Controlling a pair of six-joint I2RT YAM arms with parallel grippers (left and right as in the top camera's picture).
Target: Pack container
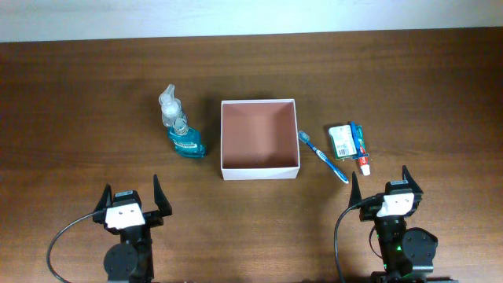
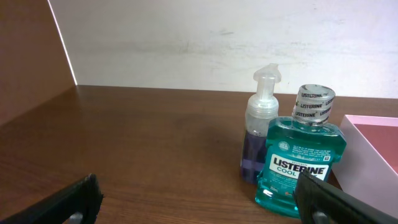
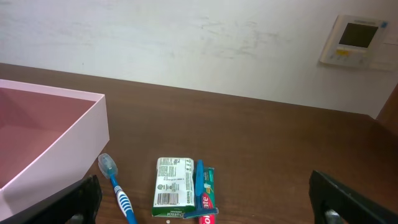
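Right now your left hand [image 1: 131, 187] and right hand [image 1: 380, 177] stand spread apart, empty; the container [image 1: 260, 170] sits ahead on the desk [image 1: 78, 94]. The upright mouthwash bottle [image 1: 187, 141] just beside the pump bottle [image 1: 170, 106] could topple under an off-centre grab.

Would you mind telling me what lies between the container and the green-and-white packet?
A blue toothbrush lies there at an angle; the overhead view shows it clearly.
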